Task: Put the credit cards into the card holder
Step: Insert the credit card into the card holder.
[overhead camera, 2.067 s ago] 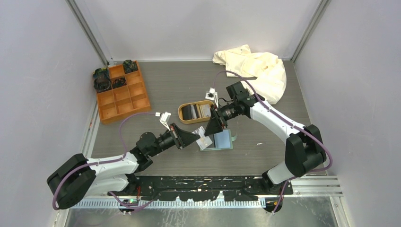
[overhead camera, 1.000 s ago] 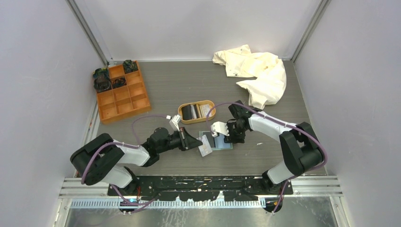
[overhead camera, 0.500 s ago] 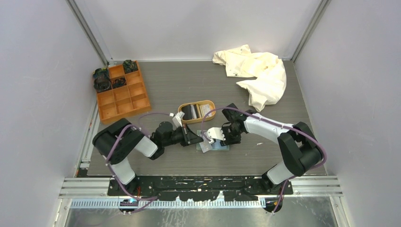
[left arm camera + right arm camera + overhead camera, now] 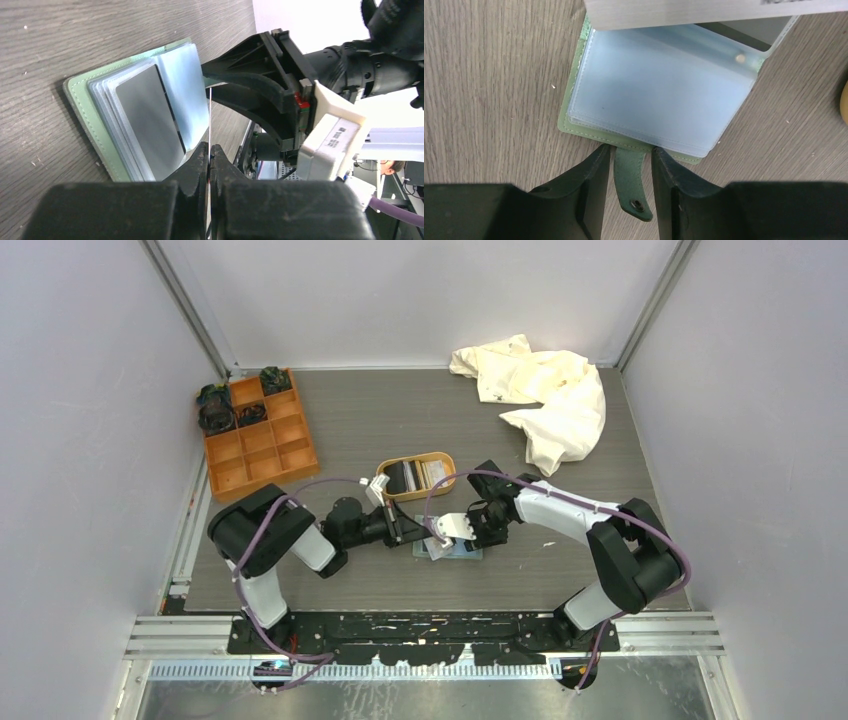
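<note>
At the far left of your worktop (image 4: 380,410) the orange compartment box (image 4: 258,435) stands with dark items in its rear cells. Moving right, your left end effector (image 4: 209,150) is clamped on a credit card (image 4: 210,117), seen edge-on in the wrist view, held roughly level just above the card holder (image 4: 82,102). The card holder lies open and flat on the worktop at centre, between the two arms, with its clear sleeves fanned. One dark grey card (image 4: 150,120) sits in a sleeve. Your right end effector (image 4: 630,152) is at the holder's right edge, its jaws apart with the snap tab (image 4: 631,185) lying between them. You cannot tell whether they touch the tab. Behind the holder, the oval tan tray (image 4: 380,480) holds more cards (image 4: 418,475). At the far right corner a cream cloth (image 4: 545,400) lies crumpled, well apart from everything else.
</note>
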`<state>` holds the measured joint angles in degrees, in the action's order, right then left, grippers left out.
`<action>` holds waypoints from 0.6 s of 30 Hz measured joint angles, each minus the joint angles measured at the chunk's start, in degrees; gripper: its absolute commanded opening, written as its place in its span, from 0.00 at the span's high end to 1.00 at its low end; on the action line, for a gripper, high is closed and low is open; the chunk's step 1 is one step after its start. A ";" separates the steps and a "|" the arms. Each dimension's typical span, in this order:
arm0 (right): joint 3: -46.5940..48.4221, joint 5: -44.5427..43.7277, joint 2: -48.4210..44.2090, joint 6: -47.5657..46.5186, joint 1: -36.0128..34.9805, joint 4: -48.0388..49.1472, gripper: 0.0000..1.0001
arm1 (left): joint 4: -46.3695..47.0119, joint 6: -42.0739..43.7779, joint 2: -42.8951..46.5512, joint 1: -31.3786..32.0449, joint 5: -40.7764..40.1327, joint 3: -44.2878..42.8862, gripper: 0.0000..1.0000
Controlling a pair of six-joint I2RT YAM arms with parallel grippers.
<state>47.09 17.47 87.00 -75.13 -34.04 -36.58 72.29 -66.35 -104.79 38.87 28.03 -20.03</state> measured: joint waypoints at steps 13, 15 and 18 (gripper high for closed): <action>-0.22 -1.33 -0.26 0.00 -0.42 0.37 0.60 | -24.41 8.33 7.10 -0.26 1.92 -8.22 1.00; -0.22 -1.40 -0.26 0.09 -0.48 0.42 0.60 | -26.16 8.79 7.10 -0.28 1.99 -8.92 1.00; -0.22 -1.55 -0.26 0.26 -0.52 0.44 0.60 | -28.35 9.88 7.10 -0.28 1.84 -9.14 1.00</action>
<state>46.87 15.92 86.74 -74.87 -34.57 -36.14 43.94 -56.47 -97.69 38.59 29.87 -29.17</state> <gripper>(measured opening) 0.405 0.009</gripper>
